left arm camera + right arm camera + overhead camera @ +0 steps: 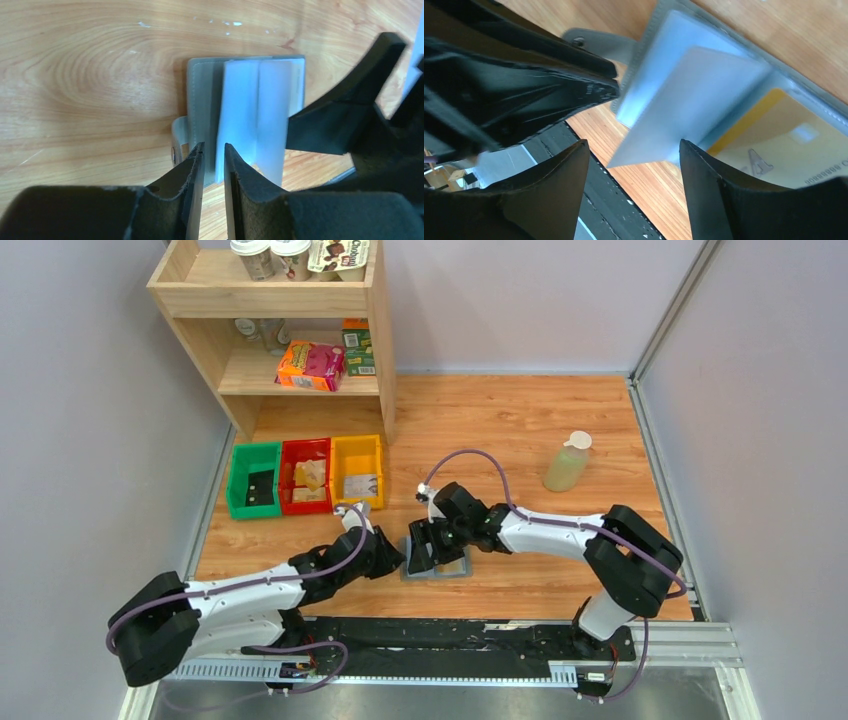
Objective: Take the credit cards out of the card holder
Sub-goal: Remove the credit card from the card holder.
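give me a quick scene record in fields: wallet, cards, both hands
card holder: lying open on the table, near its front edge
clear sleeves: raised up from the open holder
credit card: yellow, one visible, in a slot
left hand: fingers nearly together at a sleeve's edge, grip unclear
right hand: open, fingers either side of a raised sleeve
cards out: none seen

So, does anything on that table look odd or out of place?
Only the small grey bifold wallet at the near edge: it lies open, and one pale bluish plastic sleeve stands up askew instead of lying flat. Nothing looks spilled.
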Action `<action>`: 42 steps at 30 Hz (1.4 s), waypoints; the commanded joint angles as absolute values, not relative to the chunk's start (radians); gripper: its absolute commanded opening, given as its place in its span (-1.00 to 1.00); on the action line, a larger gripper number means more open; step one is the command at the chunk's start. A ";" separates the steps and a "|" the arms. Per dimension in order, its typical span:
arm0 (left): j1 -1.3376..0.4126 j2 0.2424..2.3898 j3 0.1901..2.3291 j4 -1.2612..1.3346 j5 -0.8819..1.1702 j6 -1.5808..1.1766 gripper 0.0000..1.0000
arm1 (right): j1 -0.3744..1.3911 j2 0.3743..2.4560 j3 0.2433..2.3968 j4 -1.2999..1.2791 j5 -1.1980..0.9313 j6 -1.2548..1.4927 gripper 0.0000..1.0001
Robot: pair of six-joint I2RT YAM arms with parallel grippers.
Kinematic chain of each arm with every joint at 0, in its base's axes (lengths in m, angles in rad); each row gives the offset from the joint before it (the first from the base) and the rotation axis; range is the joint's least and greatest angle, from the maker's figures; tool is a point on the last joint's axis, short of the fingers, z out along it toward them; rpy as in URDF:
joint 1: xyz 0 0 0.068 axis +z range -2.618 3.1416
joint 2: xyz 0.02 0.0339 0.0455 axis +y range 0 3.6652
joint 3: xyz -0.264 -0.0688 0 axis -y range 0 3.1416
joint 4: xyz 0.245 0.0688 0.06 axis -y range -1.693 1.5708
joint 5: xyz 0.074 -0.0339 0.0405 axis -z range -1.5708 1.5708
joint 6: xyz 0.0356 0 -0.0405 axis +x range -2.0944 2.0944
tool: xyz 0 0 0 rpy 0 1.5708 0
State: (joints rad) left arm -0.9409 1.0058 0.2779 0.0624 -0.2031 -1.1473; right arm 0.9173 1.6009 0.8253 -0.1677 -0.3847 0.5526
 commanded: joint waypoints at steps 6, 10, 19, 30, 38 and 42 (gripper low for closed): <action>-0.943 1.026 0.229 0.065 -0.225 -1.212 -0.53 | 0.954 1.632 0.922 -0.187 -0.344 0.532 0.41; -0.945 0.944 0.221 -0.023 -0.265 -1.215 -0.52 | 0.954 1.680 0.910 -0.149 -0.350 0.552 0.33; -0.945 0.769 0.251 -0.135 -0.301 -1.152 -0.41 | 0.954 1.666 0.911 -0.161 -0.333 0.545 0.25; -0.945 0.850 0.422 -0.101 -0.204 -1.068 -0.23 | 0.927 1.428 0.898 -0.278 -0.146 0.508 0.32; -0.945 1.087 0.502 0.067 -0.068 -1.051 -0.10 | 0.804 1.328 0.747 -0.272 -0.123 0.522 0.07; -0.943 1.215 0.511 0.172 -0.037 -1.058 -0.01 | 0.773 1.335 0.692 -0.223 -0.130 0.534 -0.10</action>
State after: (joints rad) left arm -0.9409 1.1290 0.4763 0.0391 -0.0982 -1.0786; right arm 0.7895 1.3411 0.7330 -0.2577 -0.1421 0.5282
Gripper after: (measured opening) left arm 0.477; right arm 0.485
